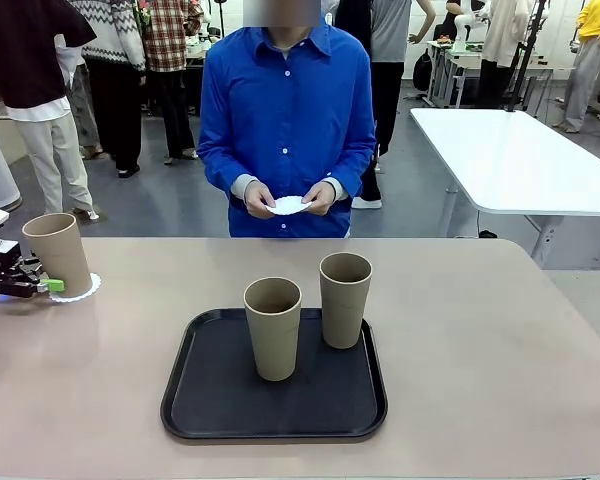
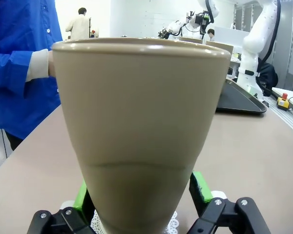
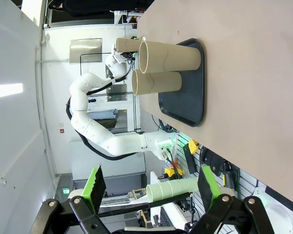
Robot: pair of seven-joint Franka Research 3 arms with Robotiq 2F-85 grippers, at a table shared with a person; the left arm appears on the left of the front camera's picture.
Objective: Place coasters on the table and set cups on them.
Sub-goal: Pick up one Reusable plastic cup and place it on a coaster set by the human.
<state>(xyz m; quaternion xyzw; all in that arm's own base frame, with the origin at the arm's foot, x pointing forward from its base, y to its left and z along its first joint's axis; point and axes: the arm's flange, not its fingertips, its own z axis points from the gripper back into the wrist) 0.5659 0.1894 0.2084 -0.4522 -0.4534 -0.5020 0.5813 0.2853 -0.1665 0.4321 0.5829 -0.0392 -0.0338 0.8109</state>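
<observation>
One cup [image 1: 60,252] stood on its coaster [image 1: 80,291] at far left, my left gripper [image 2: 141,197] straddling it; whether it clamped, I couldn't tell. My right gripper [image 3: 150,183] gaped empty. Two cups [image 1: 273,327] [image 1: 344,298] sat on the tray [image 1: 195,400]; the person held another coaster [image 1: 288,205].

Item one: a tan tapered cup [image 1: 60,252] stands upright on a white lacy coaster [image 1: 80,291] near the left edge of the beige table [image 1: 480,330]. A second cup [image 1: 273,327] and a third cup [image 1: 344,298] stand upright, near each other, on the black tray [image 1: 210,400]. A second coaster [image 1: 288,205] is held by the person [image 1: 285,120] beyond the far edge.
</observation>
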